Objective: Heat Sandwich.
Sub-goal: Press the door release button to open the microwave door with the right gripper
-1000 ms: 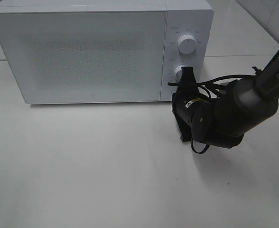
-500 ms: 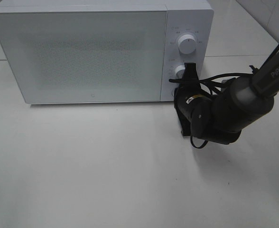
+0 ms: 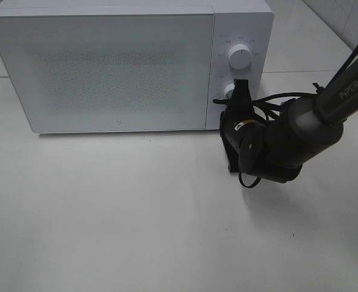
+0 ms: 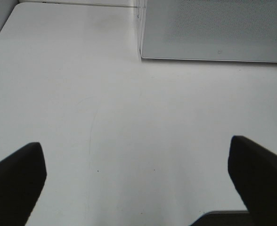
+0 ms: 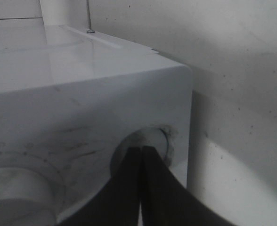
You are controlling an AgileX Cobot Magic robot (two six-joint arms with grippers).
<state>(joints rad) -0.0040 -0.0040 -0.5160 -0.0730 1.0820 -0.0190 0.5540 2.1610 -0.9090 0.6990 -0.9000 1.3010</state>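
Note:
The sandwich is not in view. The white microwave point(image 3: 106, 67) stands at the back of the table with its door closed. My right gripper point(image 3: 237, 90) is at the control panel, its tips against the lower knob point(image 3: 229, 92), below the upper knob point(image 3: 240, 56). In the right wrist view the two black fingers point(image 5: 129, 188) lie pressed together with no gap, and my right gripper point(image 5: 141, 149) touches the round knob point(image 5: 152, 139). My left gripper point(image 4: 138, 181) is open and empty over bare table, left of the microwave's front corner point(image 4: 145, 52).
The white table point(image 3: 136, 213) spreads in front of the microwave. The right arm's dark wrist and cables point(image 3: 270, 143) hang in front of the microwave's right end. A wall stands behind the microwave point(image 5: 214, 37).
The right arm's wrist has shifted slightly left and toward the microwave while its fingertips stay at the lower knob. The microwave door stays closed.

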